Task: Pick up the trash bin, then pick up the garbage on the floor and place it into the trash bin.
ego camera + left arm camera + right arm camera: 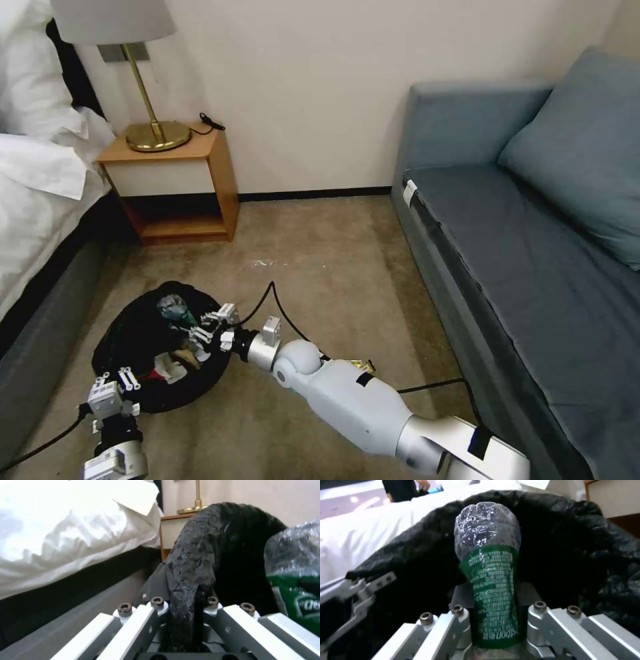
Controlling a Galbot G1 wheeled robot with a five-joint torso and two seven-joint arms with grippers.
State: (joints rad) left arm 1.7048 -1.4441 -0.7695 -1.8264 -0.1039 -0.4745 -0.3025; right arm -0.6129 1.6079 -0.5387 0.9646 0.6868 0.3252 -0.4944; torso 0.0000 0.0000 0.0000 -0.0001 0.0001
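We see open carpet (333, 267) between the nightstand (177, 187) at eleven o'clock and the sofa (520, 267) at two o'clock. The black-lined trash bin (127, 333), at seven o'clock beside the bed (33, 200), already contains wrappers. Our left gripper (123, 383) clamps its near rim, while our right gripper (203, 327), reaching over the bin, grips the crumpled, green-labelled bottle (175, 308).

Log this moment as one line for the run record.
left gripper: shut on trash bin rim | right gripper: shut on bottle, over bin | in bin: red-and-white wrapper, tan paper | floor: snack packet
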